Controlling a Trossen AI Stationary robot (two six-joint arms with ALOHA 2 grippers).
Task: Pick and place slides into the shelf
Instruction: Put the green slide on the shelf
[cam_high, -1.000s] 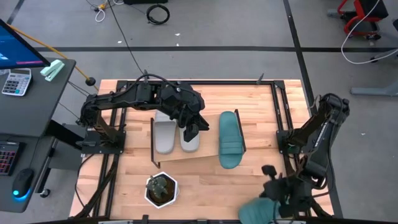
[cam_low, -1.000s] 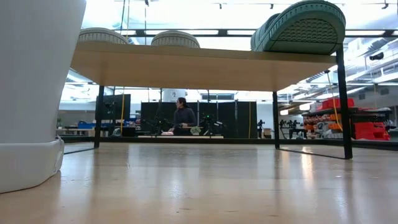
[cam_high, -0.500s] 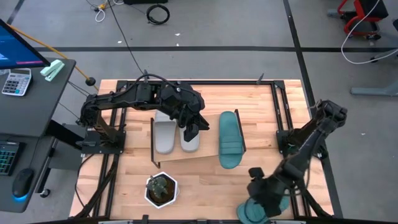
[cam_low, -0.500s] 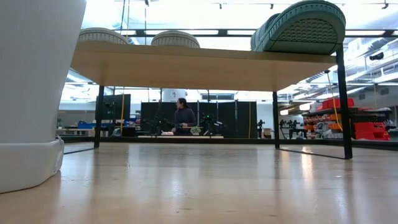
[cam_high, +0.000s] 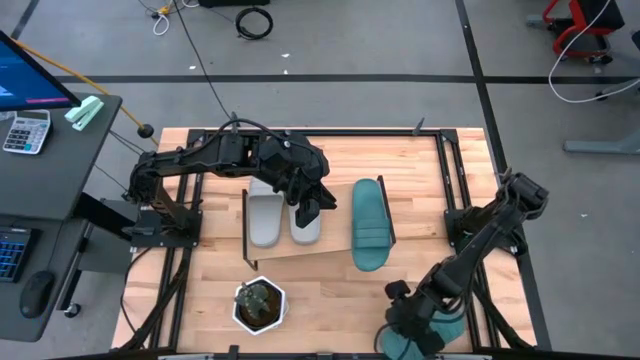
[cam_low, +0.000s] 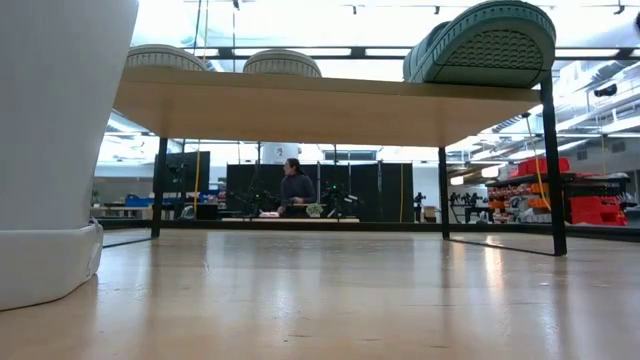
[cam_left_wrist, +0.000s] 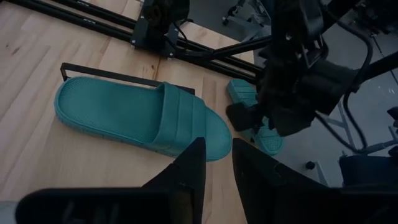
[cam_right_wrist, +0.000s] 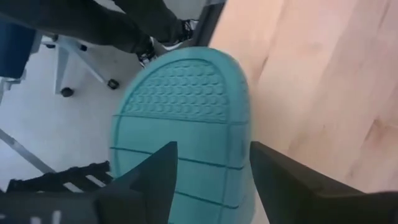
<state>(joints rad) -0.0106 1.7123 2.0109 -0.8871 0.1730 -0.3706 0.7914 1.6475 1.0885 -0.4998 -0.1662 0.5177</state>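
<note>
Two light grey slides (cam_high: 265, 215) (cam_high: 305, 218) and one teal slide (cam_high: 370, 225) lie on the shelf (cam_high: 300, 250); the teal one's near end sticks out past the board (cam_low: 490, 40). My left gripper (cam_high: 312, 208) hovers over the right grey slide, its fingers (cam_left_wrist: 193, 162) a narrow gap apart with nothing between them. A second teal slide (cam_right_wrist: 186, 118) lies at the table's near right edge, one end out over the floor. My right gripper (cam_right_wrist: 211, 152) is open over it, one finger above the slide and the other above the bare wood beside it. My right gripper comes at the second teal slide's overhanging end (cam_right_wrist: 180, 81) from above, with its fingers on either side of the slide's one long side, the right one in the right wrist view. I cannot tell whether they touch it. The slide lies flat on the table's edge.
A small plant in a white pot (cam_high: 260, 303) stands near the front edge, left of the shelf's middle; it fills the low view's left (cam_low: 50, 150). Bare wood lies between the shelf and the near edge. A person sits far back in the room (cam_low: 296, 190).
My right gripper has gone along the near edge toward the table's left and come down over the second teal slide. My left arm has kept still, and so have the slides on the shelf.
</note>
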